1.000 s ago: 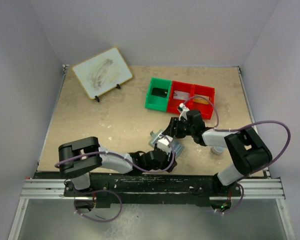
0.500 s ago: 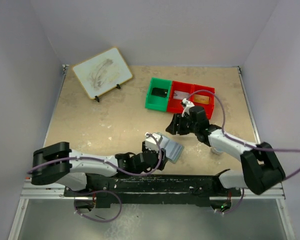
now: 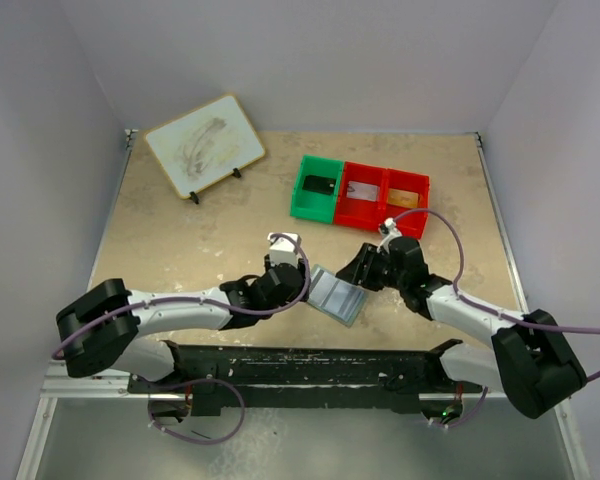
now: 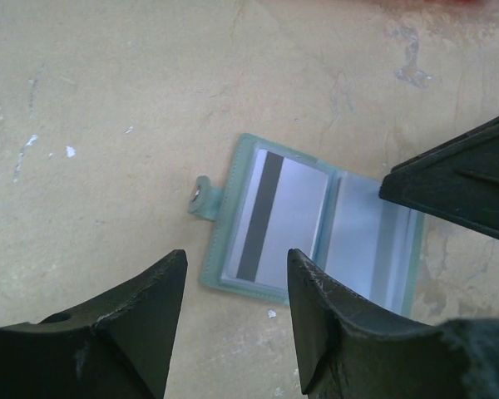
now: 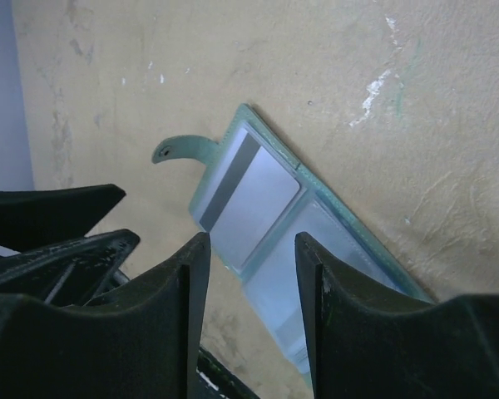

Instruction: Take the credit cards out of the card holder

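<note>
The card holder (image 3: 337,296) lies open and flat on the table between my two grippers. In the left wrist view the card holder (image 4: 316,224) shows a grey-green rim, a snap tab at its left and two pale panels. A silver card with a dark stripe (image 4: 279,218) sits in the left panel; it also shows in the right wrist view (image 5: 248,198). My left gripper (image 3: 292,281) is open and empty just left of the holder. My right gripper (image 3: 360,272) is open and empty just right of it, above the right panel (image 5: 316,266).
A green bin (image 3: 316,187) holding a black item and a red two-part bin (image 3: 385,200) stand behind the holder. A white board on a small stand (image 3: 204,144) stands at the back left. The table's near edge runs just below the holder.
The card holder still lies open on the table. Both grippers have moved up, and the left arm has stretched forward.
</note>
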Robot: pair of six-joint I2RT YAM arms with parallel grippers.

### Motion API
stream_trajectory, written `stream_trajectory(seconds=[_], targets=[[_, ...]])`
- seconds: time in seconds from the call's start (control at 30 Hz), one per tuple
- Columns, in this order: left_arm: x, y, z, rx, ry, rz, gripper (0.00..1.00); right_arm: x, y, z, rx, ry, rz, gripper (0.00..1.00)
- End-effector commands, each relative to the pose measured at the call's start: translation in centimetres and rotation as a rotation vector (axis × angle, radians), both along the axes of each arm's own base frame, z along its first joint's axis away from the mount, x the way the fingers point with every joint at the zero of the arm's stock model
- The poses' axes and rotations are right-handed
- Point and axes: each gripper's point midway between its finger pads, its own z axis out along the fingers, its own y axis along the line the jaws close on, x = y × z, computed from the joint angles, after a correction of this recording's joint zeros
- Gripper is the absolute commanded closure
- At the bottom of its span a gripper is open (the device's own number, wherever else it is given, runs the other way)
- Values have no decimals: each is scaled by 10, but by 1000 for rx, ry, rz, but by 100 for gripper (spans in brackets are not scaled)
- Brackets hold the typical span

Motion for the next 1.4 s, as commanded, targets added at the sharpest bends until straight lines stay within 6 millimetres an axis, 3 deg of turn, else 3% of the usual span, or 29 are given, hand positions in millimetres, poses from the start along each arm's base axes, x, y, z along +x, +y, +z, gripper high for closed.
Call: stream_trajectory(seconds=[0.0,0.2,0.5,0.6,0.77,1.03,1.37], targets=[[8,-28,20,-44,-17,-49,51,8,16,30,99,-57,6,53],[14,-39,29,-116,-20,-42,57,7,27,26,103,-42,27,53],[24,-28,36,-199,5,44,63,2,54,6,68,8,105,54],[20,-31,35,-211,15,15,61,5,49,-5,9,29,65,54],[6,-62,22,-167,78,-169,60,-4,25,-31,-96,89,-12,52],[9,-71,3,-92,102,-204,60,-22,29,-57,-78,192,23,52],[19,-63,-17,40,95,-184,63,-20,22,-54,-81,178,-23,53]])
